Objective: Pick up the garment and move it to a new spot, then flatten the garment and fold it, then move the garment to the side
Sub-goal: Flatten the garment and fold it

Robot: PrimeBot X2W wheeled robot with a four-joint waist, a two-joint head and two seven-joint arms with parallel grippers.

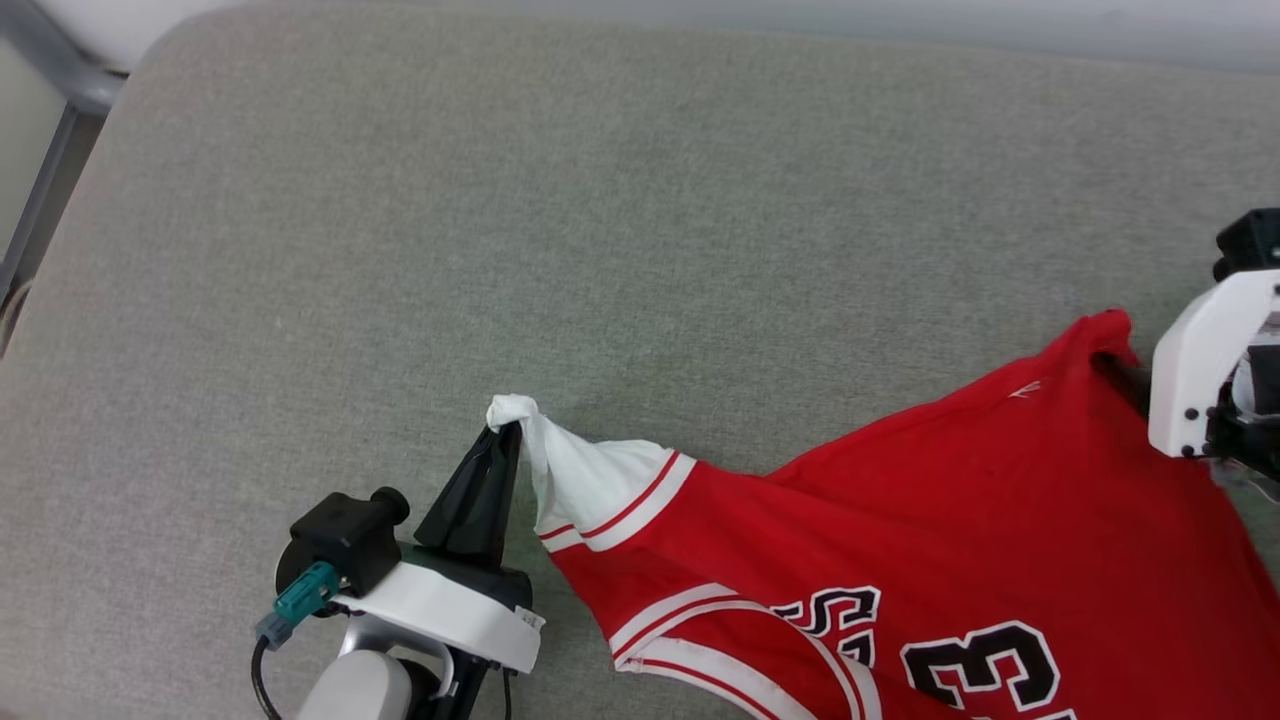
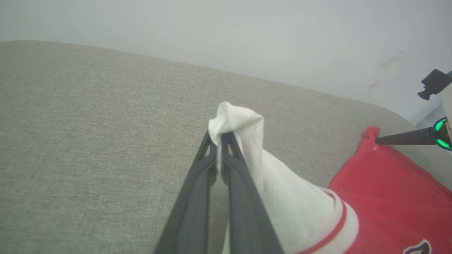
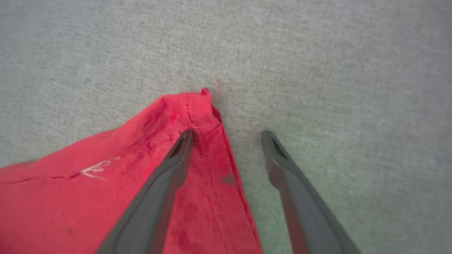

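Two hands at one garment [image 1: 900,520]. Nearest, at its white sleeve tip: left hand [image 1: 508,432], pinched tight on that bunched cloth. Beyond the sleeve, red body spread across the grey desk [image 1: 600,200]. Farthest, at its red corner: right hand [image 3: 227,135], fingers wide apart, one over the red fabric, one just off its edge.
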